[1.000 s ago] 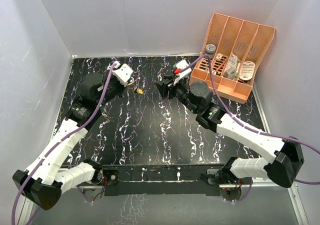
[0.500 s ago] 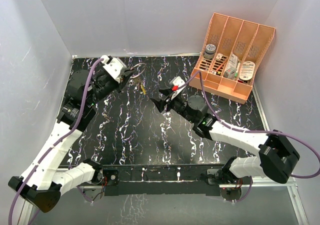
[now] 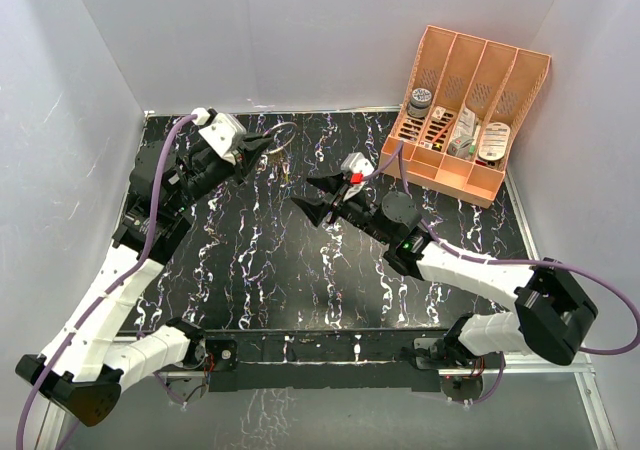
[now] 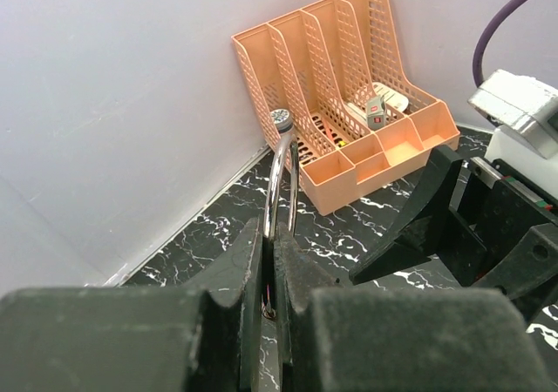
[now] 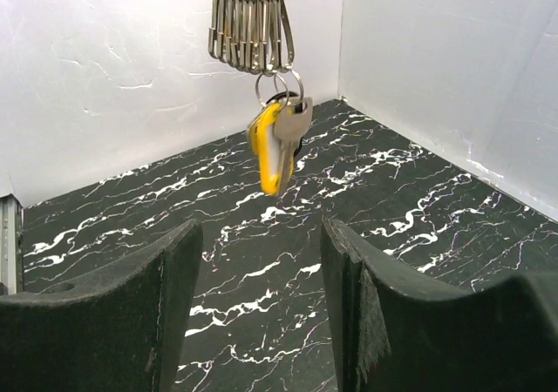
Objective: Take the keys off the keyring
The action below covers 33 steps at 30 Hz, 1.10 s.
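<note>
Higher now than a second ago, the left pincer (image 4: 272,253) clamps the keyring (image 4: 281,179), keys (image 5: 277,144) dangling clear of the desk (image 3: 270,260). Facing them, the right pincer (image 5: 261,235) gapes open.

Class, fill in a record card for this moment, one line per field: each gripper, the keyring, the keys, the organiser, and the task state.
left gripper: shut on the keyring, holding it up in the air
keyring: pinched between the left fingers
keys: hanging from the keyring, one yellow, one grey, clear of the table
right gripper: open, facing the keys, not touching them
orange organiser: far right corner, untouched
task state: keys not yet removed
</note>
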Each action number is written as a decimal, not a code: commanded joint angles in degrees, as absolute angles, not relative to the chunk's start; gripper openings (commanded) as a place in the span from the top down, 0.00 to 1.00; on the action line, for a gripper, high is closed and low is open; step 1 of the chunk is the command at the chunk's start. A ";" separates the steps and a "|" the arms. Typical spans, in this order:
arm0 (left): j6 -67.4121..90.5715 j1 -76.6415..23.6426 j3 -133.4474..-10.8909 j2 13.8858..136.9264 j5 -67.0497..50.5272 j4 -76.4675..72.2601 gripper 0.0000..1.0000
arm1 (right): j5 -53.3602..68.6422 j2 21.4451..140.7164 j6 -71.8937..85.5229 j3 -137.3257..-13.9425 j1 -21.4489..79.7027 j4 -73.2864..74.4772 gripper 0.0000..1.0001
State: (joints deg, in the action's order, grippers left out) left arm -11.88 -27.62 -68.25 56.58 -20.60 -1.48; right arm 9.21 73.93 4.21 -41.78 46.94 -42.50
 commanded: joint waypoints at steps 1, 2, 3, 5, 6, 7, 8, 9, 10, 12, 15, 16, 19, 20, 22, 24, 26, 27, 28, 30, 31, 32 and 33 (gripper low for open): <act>-10.23 -27.85 -67.95 54.68 -22.32 -5.57 1.00 | 9.95 75.00 4.11 -44.65 47.29 -46.86 0.45; -10.02 -27.86 -67.94 54.63 -22.36 -5.62 1.00 | 9.93 75.46 3.86 -45.18 47.36 -46.85 0.46; -9.89 -27.86 -67.90 54.65 -22.41 -5.67 1.00 | 9.81 75.90 3.71 -45.64 47.37 -46.96 0.46; -9.60 -27.86 -67.90 54.43 -22.45 -5.69 1.00 | 9.76 76.99 3.38 -46.64 47.37 -47.23 0.46; -9.52 -27.86 -67.74 54.33 -22.49 -5.78 1.00 | 9.82 77.48 3.35 -47.07 47.37 -47.34 0.46; -9.36 -27.82 -67.68 54.32 -22.57 -5.86 1.00 | 9.91 77.96 3.23 -47.53 47.40 -47.51 0.46; -9.21 -27.86 -67.61 54.27 -22.71 -5.84 1.00 | 10.01 78.44 3.17 -47.88 47.45 -47.69 0.46; -9.09 -27.86 -67.59 54.19 -22.90 -5.85 1.00 | 9.90 78.82 3.04 -48.31 47.46 -47.73 0.46; -8.94 -27.86 -67.52 54.19 -23.08 -5.81 1.00 | 9.71 79.20 2.89 -48.86 47.46 -47.74 0.47; -8.73 -27.86 -67.37 54.00 -23.41 -5.95 1.00 | 9.43 79.85 2.42 -49.56 47.46 -47.44 0.48; -8.57 -27.86 -66.95 53.71 -23.49 -6.34 1.00 | 8.63 80.23 1.60 -50.57 47.52 -46.75 0.48; -8.52 -27.86 -66.89 53.64 -23.48 -6.41 1.00 | 8.30 80.22 1.36 -50.70 47.54 -46.67 0.48; -8.35 -27.87 -66.87 53.78 -23.47 -6.43 1.00 | 7.87 80.24 0.61 -51.10 47.55 -46.67 0.48; -8.31 -27.86 -66.78 53.79 -23.51 -6.42 1.00 | 7.83 80.17 0.33 -51.26 47.55 -46.60 0.49; -8.21 -27.86 -66.63 53.75 -23.54 -6.48 1.00 | 7.63 80.08 -0.03 -51.41 47.55 -46.35 0.49; -8.18 -27.86 -66.30 53.55 -23.39 -6.71 1.00 | 7.57 79.65 -0.44 -51.54 47.50 -45.90 0.50; -8.17 -27.86 -66.18 53.43 -23.22 -6.89 1.00 | 7.36 79.13 -0.76 -51.34 47.55 -45.59 0.50; -8.18 -27.86 -66.18 53.38 -23.20 -6.78 1.00 | 7.25 78.84 -0.93 -51.18 47.50 -45.49 0.50; -8.25 -27.86 -66.18 53.36 -23.20 -6.77 1.00 | 7.09 78.50 -1.04 -51.01 47.54 -45.30 0.50; -8.20 -27.86 -66.23 53.42 -23.20 -6.69 1.00 | 6.97 77.88 -1.30 -50.75 47.55 -45.08 0.50; -8.10 -27.86 -66.19 53.36 -23.20 -6.68 1.00 | 6.83 77.58 -1.47 -50.53 47.54 -45.15 0.50; -8.10 -27.86 -66.18 53.35 -23.28 -6.68 1.00 | 6.71 77.34 -1.60 -50.47 47.55 -45.17 0.50; -8.04 -27.84 -66.18 53.37 -23.33 -6.72 1.00 | 6.57 77.16 -1.77 -50.39 47.55 -45.18 0.50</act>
State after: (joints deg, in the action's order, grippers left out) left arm -8.71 -27.62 -65.87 55.05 -22.74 -4.03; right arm 7.79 80.16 -0.14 -48.58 47.24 -43.48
